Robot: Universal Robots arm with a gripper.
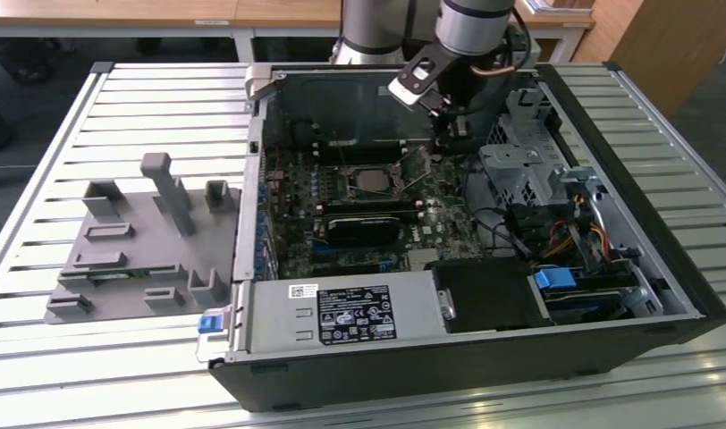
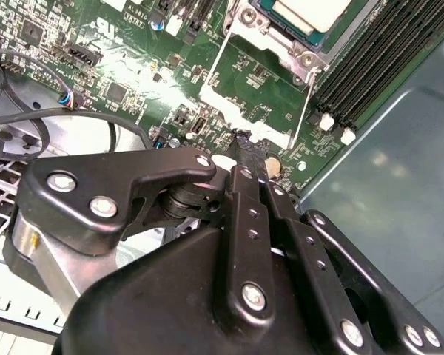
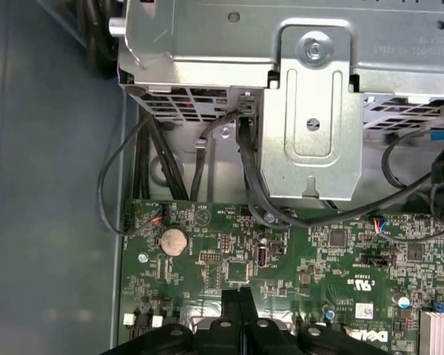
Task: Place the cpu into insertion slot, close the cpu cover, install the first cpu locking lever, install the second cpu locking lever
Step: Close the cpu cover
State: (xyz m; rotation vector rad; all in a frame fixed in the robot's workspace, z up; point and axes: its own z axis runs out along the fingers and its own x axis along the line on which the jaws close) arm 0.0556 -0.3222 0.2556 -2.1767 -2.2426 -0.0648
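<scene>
The cpu (image 1: 369, 181) lies silver top up in the insertion slot (image 1: 346, 184) on the green motherboard; in the second wrist view the cpu (image 2: 311, 11) sits inside the slot's rim (image 2: 300, 46). The cpu cover (image 2: 246, 35), a silvery frame, is swung open beside the slot, with green board showing through its window. Two thin wire levers (image 2: 305, 103) run along its sides, unlatched. My gripper (image 2: 246, 144) is shut, its tips at the open cover's outer edge, with nothing visible between them. The exterior view has the gripper (image 1: 449, 143) just to that view's right of the slot.
A metal drive cage (image 3: 311, 111) with black cables stands close to the gripper. Black memory slots (image 2: 385, 59) flank the socket, and the case wall (image 2: 385, 192) lies beyond them. A power supply (image 1: 339, 317) fills the case front. A grey fixture tray (image 1: 137, 241) sits outside.
</scene>
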